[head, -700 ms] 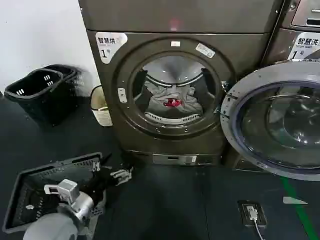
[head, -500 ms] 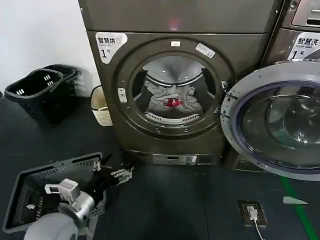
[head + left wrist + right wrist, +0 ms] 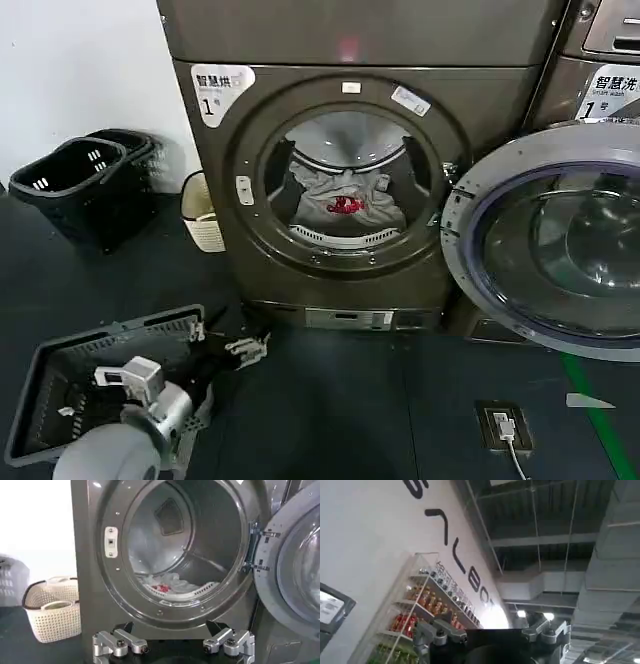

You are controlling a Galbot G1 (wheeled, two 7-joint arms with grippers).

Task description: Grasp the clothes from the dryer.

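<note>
The dryer (image 3: 340, 180) is a bronze-brown front-loader standing upright on the floor, its round porthole open. A white "1" sticker sits at its upper left corner; a small red light glows above the porthole. The clothes (image 3: 345, 203), white and light-grey fabric with a red patch, lie bundled low inside the drum.

The left arm (image 3: 115, 450) is showing a rounded silver-grey shell with a boxy grey block on top. Its left gripper (image 3: 172, 646) is wearing silver metal fingers (image 3: 119, 643) with dark screws on a black base. The right gripper (image 3: 492, 632) is looking alike.
</note>
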